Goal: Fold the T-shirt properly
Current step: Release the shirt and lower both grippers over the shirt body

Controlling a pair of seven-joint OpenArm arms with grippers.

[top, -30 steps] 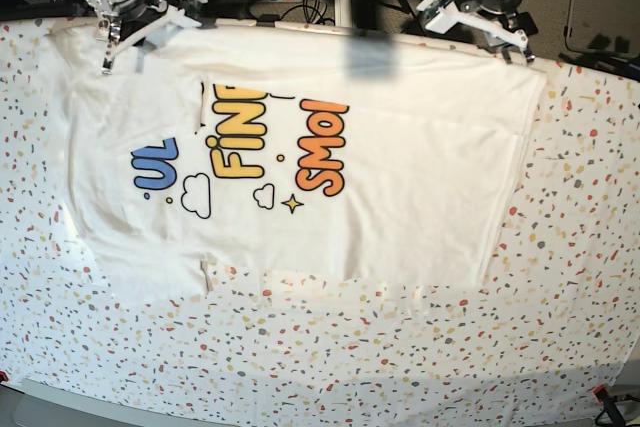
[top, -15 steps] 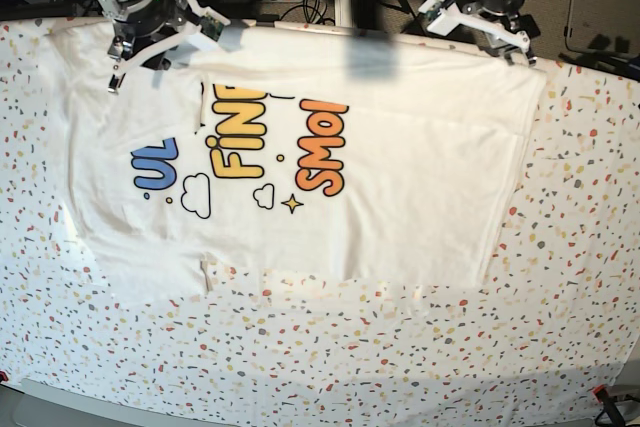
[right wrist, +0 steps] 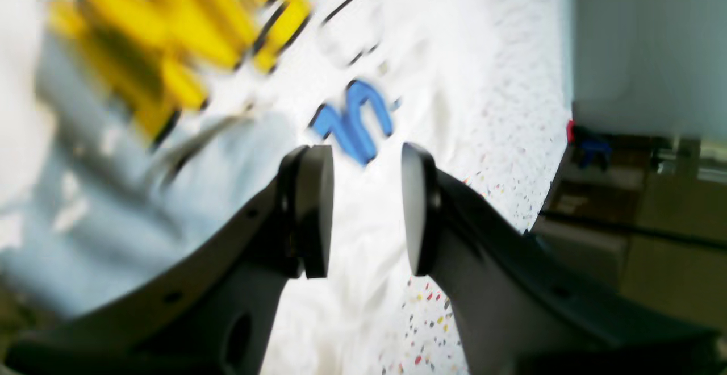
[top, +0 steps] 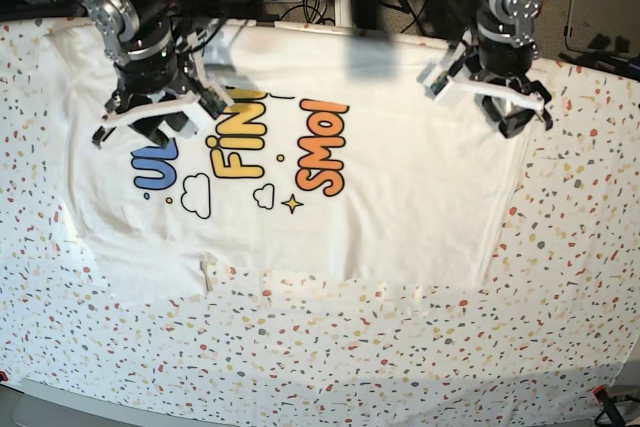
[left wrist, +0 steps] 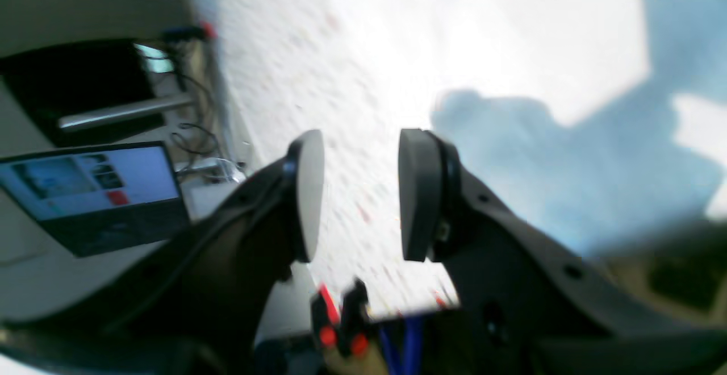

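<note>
In the base view, the T-shirt lies spread print-up across the far half of the speckled tabletop, its coloured lettering toward that view's left. The right gripper hangs over the shirt just above the blue letters, and the left gripper hangs over the plain white cloth near the shirt's far right edge.

The left wrist view (blurred) shows the left fingers parted with nothing between them, pale cloth and the speckled covering beyond, and a laptop off the tabletop's edge.

The right wrist view, also blurred, shows the right fingers parted and empty too, with the blue letters and yellow letters of the print on the shirt beyond them.
</note>
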